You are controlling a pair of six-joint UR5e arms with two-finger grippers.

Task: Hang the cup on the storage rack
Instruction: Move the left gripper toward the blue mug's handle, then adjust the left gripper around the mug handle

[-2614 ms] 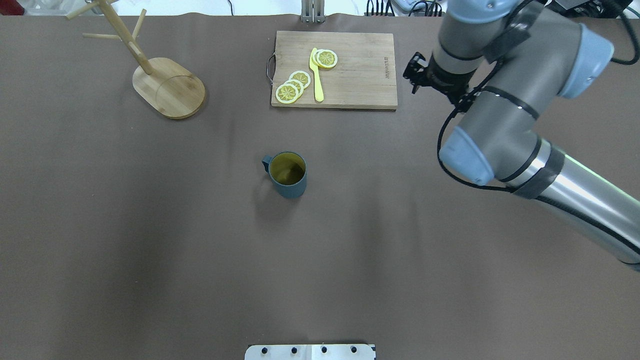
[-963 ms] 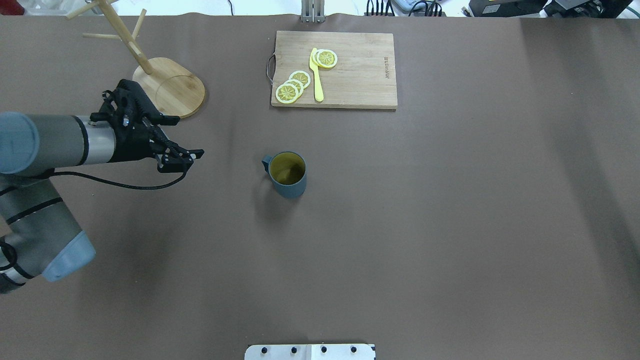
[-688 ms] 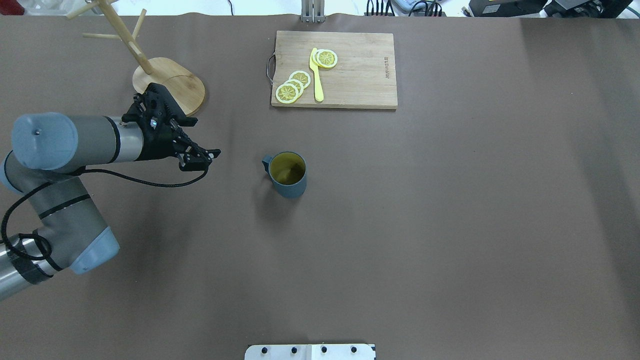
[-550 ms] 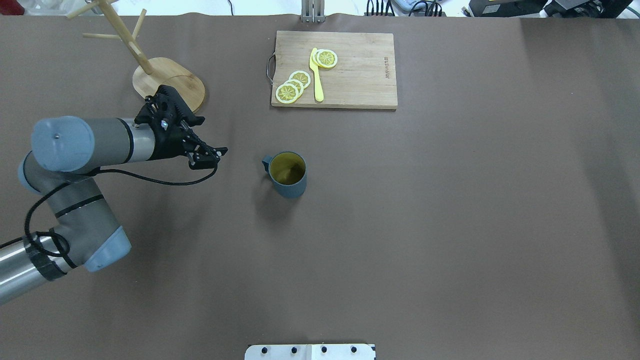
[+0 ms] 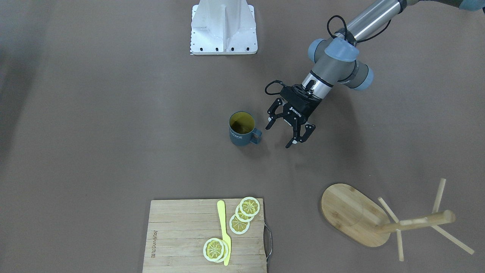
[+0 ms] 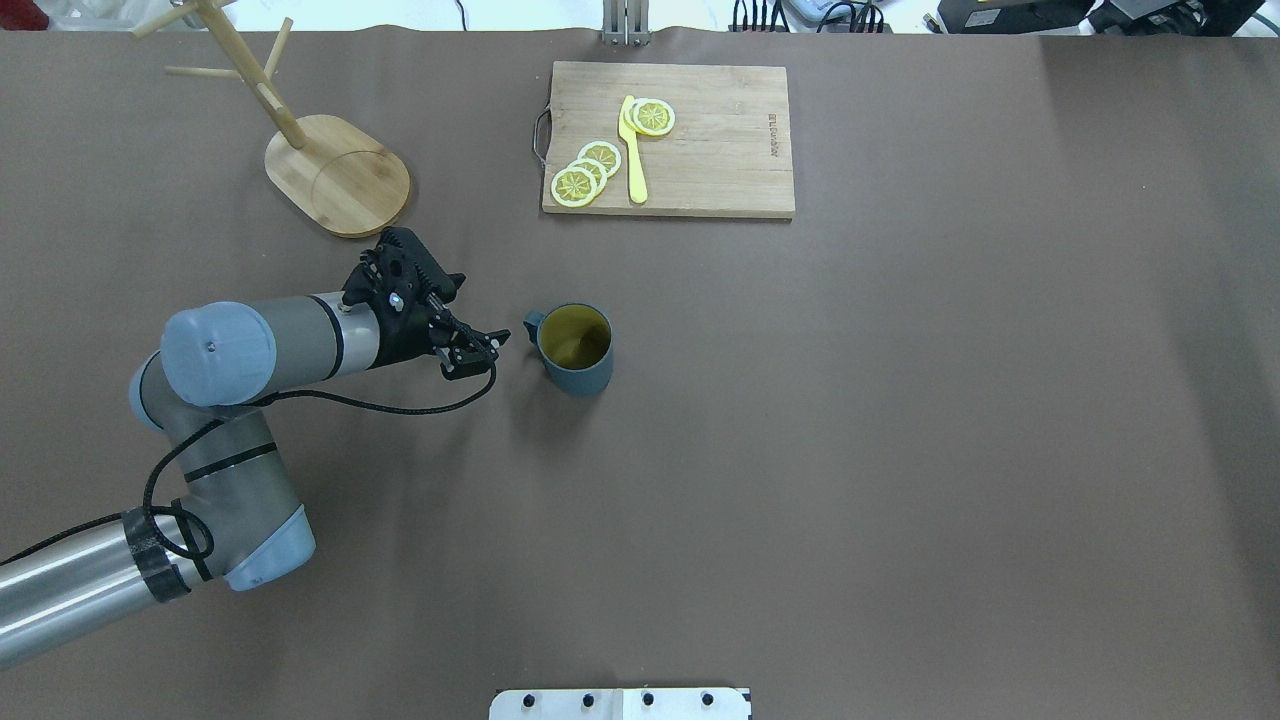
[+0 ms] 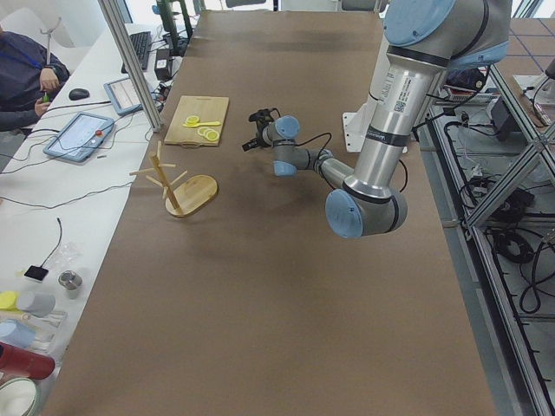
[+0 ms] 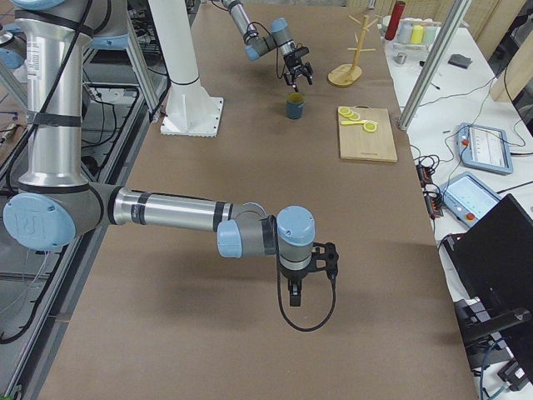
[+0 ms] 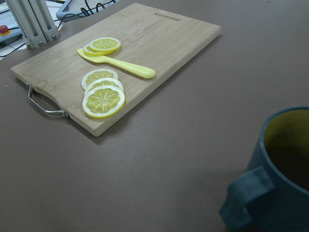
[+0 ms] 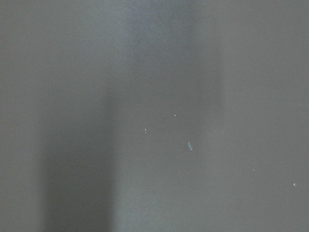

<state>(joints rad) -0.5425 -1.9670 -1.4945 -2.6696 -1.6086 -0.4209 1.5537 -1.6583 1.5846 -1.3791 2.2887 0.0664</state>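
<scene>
Near the middle of the tabletop [image 6: 900,450], seen from overhead, the blue cup [image 6: 575,345] stands upright. At its 9 o'clock, just beside its handle but not touching, is the left gripper [image 5: 279,135], jaws apart. The wooden rack [image 6: 338,175] stands at 10 o'clock, well apart. The right gripper [image 8: 293,293] is far off; I cannot tell how its jaws stand.

This is a robot lab. Two big grey robot arms [image 8: 166,212] reach over a long table [image 7: 260,303] with a brown cover. Metal posts [image 7: 130,61] stand along its edge. White desks [image 7: 52,199] at the sides hold touch screens [image 7: 80,136] with a red button, a computer mouse [image 7: 80,94] and many cables [image 8: 429,179]. A person [image 7: 22,74] sits at one desk.
</scene>
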